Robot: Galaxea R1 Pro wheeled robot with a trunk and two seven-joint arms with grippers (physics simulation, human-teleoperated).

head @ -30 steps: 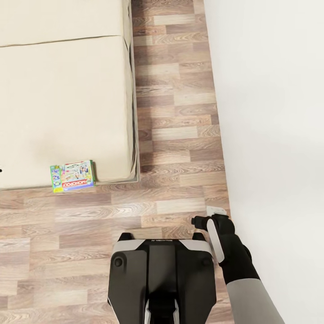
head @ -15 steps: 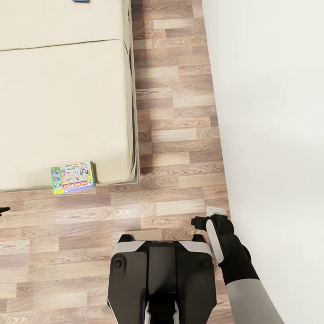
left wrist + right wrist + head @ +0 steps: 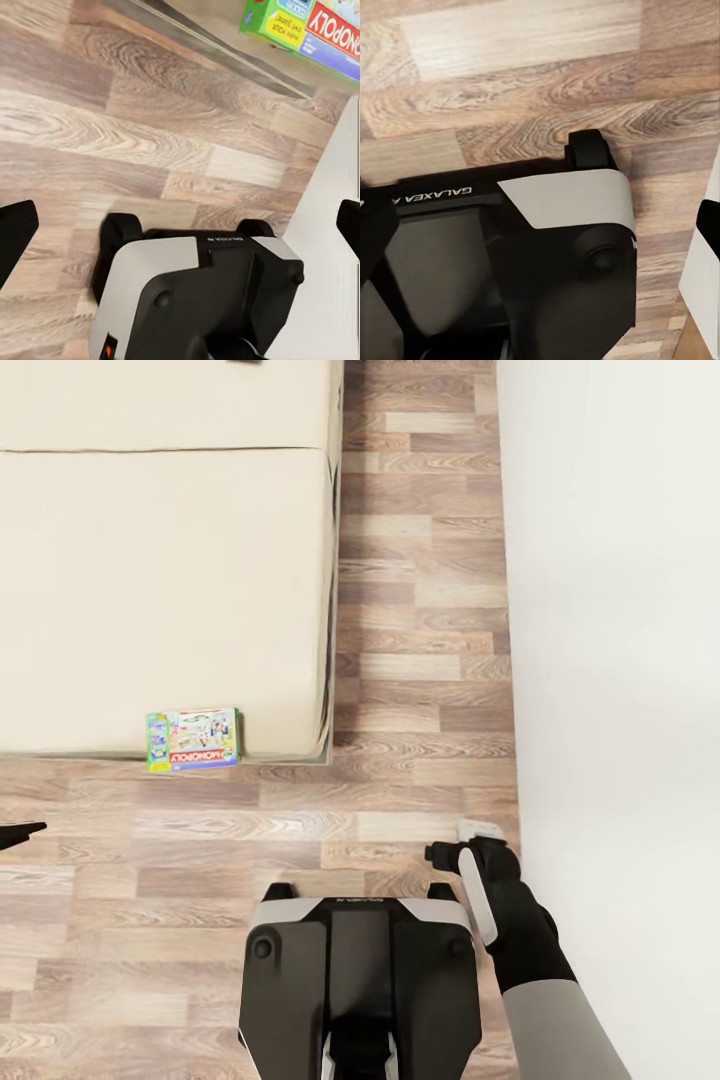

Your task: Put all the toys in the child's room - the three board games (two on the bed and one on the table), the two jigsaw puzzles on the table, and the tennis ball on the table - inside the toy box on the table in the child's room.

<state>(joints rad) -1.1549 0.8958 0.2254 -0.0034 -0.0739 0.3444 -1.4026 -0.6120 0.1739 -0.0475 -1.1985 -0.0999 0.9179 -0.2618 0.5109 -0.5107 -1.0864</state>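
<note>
Item: board game (image 3: 193, 739), a flat printed box with a green edge and a red lettered band. We find it on the bed (image 3: 160, 580), at the near edge of the mattress and close to the near right corner, lying flat with its long axis along that edge. In the left wrist view the same box (image 3: 309, 31) sits beyond the strip of floor (image 3: 420, 660).

Item: left gripper (image 3: 180, 225). We see its two dark fingertips wide apart with nothing between them, so it is released and empty. Its tip enters the head view low at the left edge.

Item: right gripper (image 3: 450, 852). It hangs beside the base (image 3: 360, 970), near the wall (image 3: 620, 660); its two fingertips are wide apart with nothing between them, so it is released and empty.

Judgement: the box lies ahead and left of the base, so the left arm looks nearer.
</note>
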